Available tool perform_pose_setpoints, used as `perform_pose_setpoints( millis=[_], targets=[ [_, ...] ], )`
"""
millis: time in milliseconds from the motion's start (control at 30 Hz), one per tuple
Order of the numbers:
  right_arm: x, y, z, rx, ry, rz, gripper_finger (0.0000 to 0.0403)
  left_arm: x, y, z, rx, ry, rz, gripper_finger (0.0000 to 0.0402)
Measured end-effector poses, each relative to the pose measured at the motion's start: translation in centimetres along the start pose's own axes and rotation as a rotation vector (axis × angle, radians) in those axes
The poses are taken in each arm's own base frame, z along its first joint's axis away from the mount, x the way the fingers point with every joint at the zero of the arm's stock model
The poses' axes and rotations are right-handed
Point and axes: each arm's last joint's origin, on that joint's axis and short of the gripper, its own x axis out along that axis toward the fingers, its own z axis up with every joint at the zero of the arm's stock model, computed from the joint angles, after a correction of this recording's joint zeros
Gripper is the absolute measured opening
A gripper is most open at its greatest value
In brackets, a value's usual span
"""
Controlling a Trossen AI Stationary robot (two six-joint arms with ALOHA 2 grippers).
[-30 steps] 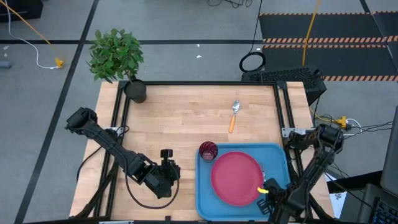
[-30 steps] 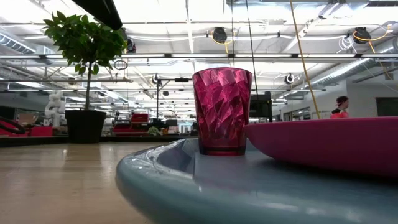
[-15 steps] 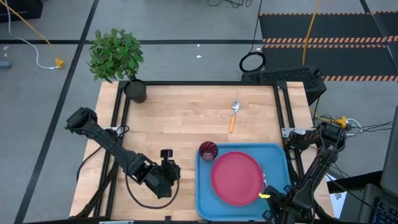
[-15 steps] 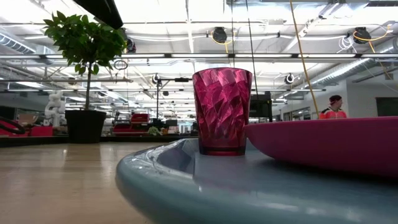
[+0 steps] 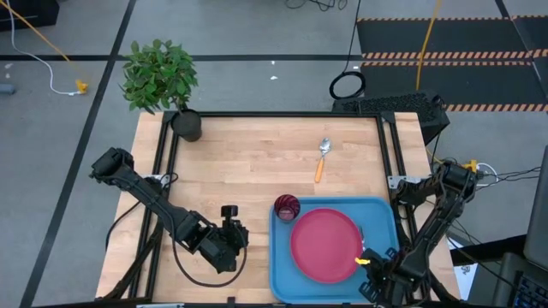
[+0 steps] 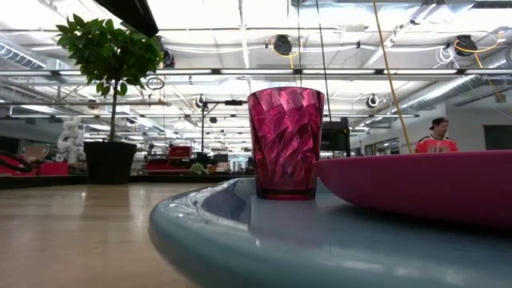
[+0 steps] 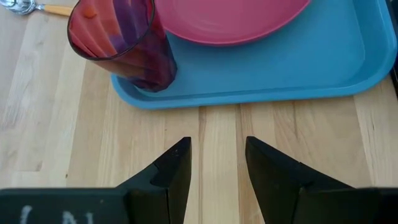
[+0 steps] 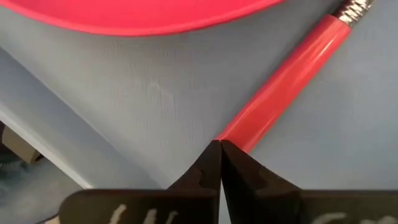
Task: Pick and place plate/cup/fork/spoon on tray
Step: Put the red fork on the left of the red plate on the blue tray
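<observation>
The light-blue tray (image 5: pixel 385 218) lies at the table's near right. The pinkish-red plate (image 5: pixel 325 244) lies flat on it, and the dark red cup (image 5: pixel 287 207) stands upright in its far left corner. The fork (image 8: pixel 292 68) lies on the tray floor beside the plate's right rim. The orange-handled spoon (image 5: pixel 321 160) lies on the wood beyond the tray. My right gripper (image 8: pixel 219 148) is shut at the fork handle's near end. My left gripper (image 7: pixel 217 155) is open and empty over the wood left of the tray. My right gripper's shut fingertips stand right at the free end of the fork's red handle (image 8: pixel 239 134). I cannot tell whether they touch it. The fork lies flat on the tray floor, pointing away from the fingers.
A potted plant (image 5: pixel 163 81) stands at the table's far left corner. Bare wood lies between the spoon and the pot and left of the tray. In the low view a person (image 6: pixel 436 138) shows far off in the room behind the table.
My right gripper has shifted slightly toward the table's near edge at the tray's near right corner. The plate, cup, fork and spoon lie where they were.
</observation>
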Motion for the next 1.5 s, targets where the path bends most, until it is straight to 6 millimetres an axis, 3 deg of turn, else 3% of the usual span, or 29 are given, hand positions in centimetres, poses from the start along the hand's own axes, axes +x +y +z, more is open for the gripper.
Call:
perform_pose_setpoints(
  millis=[833,1500],
  targets=[
    [0.2,-0.3,3.1,0.172,-0.054,-0.104,0.0002,0.0,0.0,0.0,0.006,0.0,0.0,0.0152],
    [-0.6,-0.9,3.5,0.26,-0.099,-0.132,0.0002,0.0,0.0,0.0,0.005,0.0,0.0,0.0152]
  ],
)
